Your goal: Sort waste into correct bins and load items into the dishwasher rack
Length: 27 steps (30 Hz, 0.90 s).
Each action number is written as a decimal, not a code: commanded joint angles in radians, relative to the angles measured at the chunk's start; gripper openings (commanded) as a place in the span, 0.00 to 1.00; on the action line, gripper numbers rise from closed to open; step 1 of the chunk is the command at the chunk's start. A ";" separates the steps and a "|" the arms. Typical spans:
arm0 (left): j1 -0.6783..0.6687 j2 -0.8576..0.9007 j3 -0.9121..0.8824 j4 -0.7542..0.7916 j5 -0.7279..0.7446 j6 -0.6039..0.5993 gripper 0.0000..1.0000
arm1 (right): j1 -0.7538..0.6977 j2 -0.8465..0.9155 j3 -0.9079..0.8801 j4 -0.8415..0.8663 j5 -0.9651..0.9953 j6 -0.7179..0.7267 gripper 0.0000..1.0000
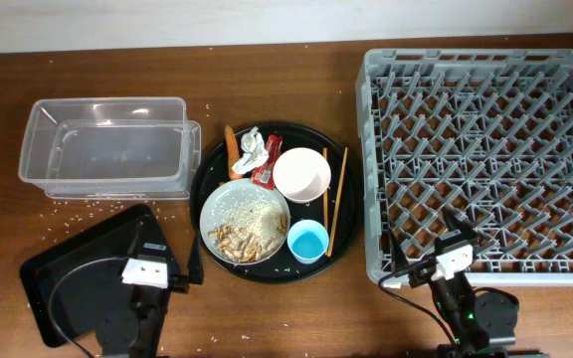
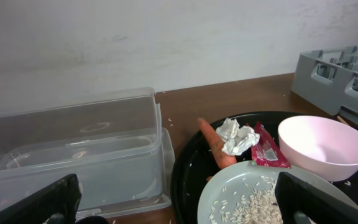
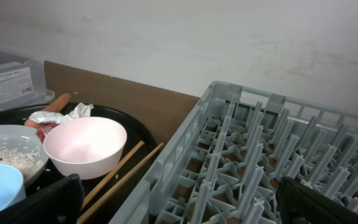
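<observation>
A round black tray (image 1: 338, 169) holds a pale grey plate (image 1: 218, 211) with rice (image 1: 255, 213) and tan scraps (image 1: 237, 240), a white bowl (image 1: 301, 174), a light-blue cup (image 1: 308, 241) and chopsticks (image 1: 334, 199). A carrot piece (image 1: 231, 144), white tissue (image 1: 251, 149) and red wrapper (image 1: 266, 172) lie at the tray's back. The clear tub (image 1: 107, 149) stands left, the black rectangular tray (image 1: 73, 278) front left, the grey rack (image 1: 485, 159) right. My left gripper (image 1: 167, 249) is open and empty beside the plate (image 2: 247, 199). My right gripper (image 1: 426, 239) is open and empty over the rack's front left corner (image 3: 185, 155).
Loose rice grains (image 1: 78, 204) are scattered on the brown table in front of the clear tub. A pale wall runs along the table's far edge. The left arm's wrist partly covers the black rectangular tray.
</observation>
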 commanded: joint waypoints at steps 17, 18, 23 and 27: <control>0.002 -0.009 -0.006 -0.001 0.007 0.013 0.99 | -0.006 -0.006 -0.007 0.000 0.008 0.008 0.98; 0.002 -0.009 -0.006 0.000 0.007 0.013 0.99 | -0.006 -0.006 -0.007 0.000 0.008 0.008 0.98; 0.002 -0.009 -0.005 0.104 0.177 0.012 1.00 | -0.006 -0.006 -0.007 0.021 -0.180 0.027 0.99; 0.002 0.036 0.150 0.211 0.187 -0.002 0.99 | -0.006 0.012 0.178 0.009 -0.197 0.244 0.98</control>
